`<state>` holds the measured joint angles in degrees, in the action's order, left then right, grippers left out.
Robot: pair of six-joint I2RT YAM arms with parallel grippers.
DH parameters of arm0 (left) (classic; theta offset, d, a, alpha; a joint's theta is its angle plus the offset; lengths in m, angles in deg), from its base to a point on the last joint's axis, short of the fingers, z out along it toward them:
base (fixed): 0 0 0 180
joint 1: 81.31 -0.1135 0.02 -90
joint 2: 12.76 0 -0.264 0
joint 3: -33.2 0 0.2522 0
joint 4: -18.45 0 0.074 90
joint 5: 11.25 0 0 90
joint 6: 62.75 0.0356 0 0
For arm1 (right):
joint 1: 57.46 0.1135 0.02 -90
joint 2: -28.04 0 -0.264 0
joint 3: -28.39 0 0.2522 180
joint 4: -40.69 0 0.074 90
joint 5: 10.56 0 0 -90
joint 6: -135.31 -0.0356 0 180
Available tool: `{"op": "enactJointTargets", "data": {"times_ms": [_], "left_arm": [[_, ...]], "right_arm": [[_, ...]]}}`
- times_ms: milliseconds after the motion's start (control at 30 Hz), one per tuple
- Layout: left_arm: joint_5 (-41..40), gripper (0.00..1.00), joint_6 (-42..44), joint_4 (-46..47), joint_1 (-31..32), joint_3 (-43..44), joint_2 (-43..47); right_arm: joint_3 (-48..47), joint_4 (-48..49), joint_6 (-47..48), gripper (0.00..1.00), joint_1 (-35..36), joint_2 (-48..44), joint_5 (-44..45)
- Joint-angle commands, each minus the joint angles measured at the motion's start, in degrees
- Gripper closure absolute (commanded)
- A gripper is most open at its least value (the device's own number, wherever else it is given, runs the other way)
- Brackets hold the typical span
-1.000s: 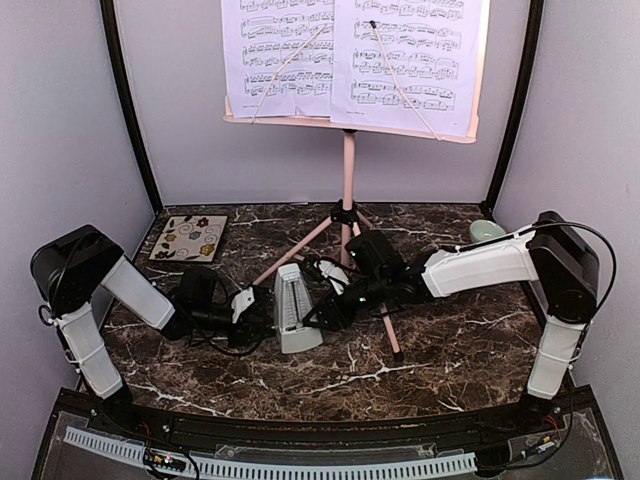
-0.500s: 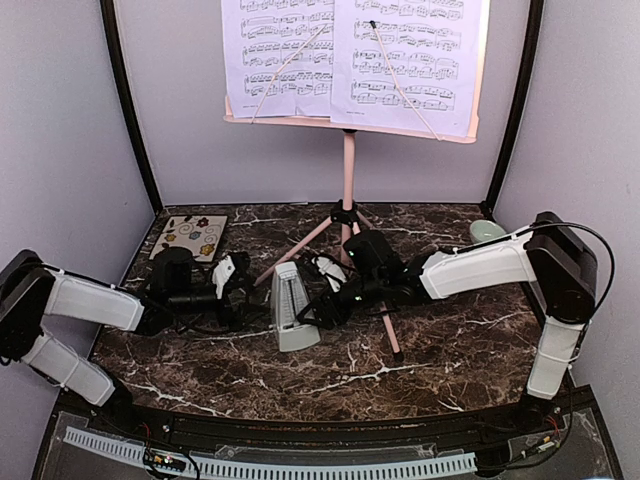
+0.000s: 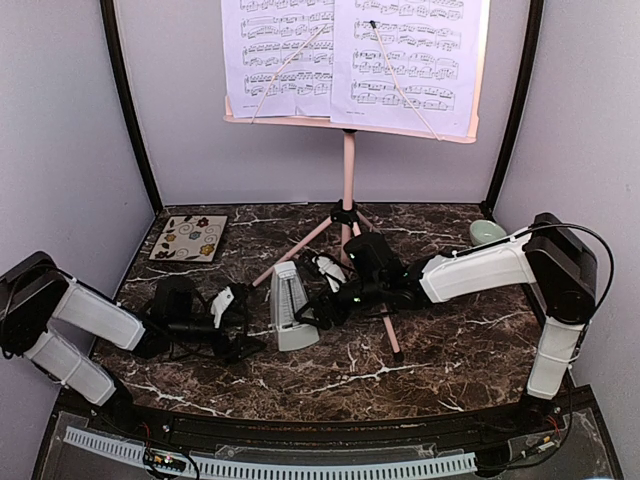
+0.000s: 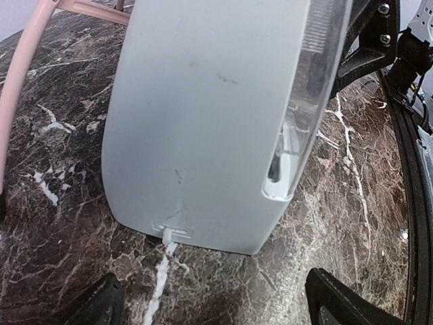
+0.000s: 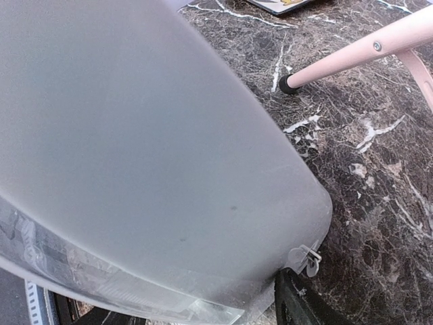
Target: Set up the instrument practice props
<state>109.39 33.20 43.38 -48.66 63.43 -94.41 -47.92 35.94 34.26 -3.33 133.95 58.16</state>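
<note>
Though right tool [image 3: 312, 306] hides its grip, left tool [image 3: 242, 322] gapes empty; metronome [image 3: 289, 300] stands just clear.

- sheet-music pages [image 3: 350, 60]: tops chopped off by the top view's upper edge.
- metronome [image 5: 135, 135]: fills the right wrist view, pretty blurry, top cropped out.
- right gripper [image 3: 316, 310]: tips tucked against the metronome, can't tell if it's gripping.
</note>
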Motion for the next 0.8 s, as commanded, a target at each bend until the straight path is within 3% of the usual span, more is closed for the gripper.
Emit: {"op": "enactJointTargets", "data": {"times_ms": [0, 233, 467, 767], "left_arm": [[2.2, 0.04, -2.17, 11.62, 1.27, 0.36, -6.81], [-0.42, 0.01, -3.03, 20.34, 2.25, 0.8, -14.81], [2.64, 0.01, -3.26, 21.46, 5.32, 3.88, -18.67], [-0.61, 0.14, -6.51, 26.12, 7.25, 2.16, -20.5]], "right_arm": [[-0.83, 2.34, -0.3, 0.35, 0.88, 0.54, 0.58], [-1.71, 1.44, -0.55, 0.35, 1.46, 1.0, 1.06], [-3.08, 0.57, -0.93, 0.39, 2.16, 2.12, 1.19], [-3.11, 0.74, -1.34, 0.4, 2.65, 2.39, 1.59]]}}
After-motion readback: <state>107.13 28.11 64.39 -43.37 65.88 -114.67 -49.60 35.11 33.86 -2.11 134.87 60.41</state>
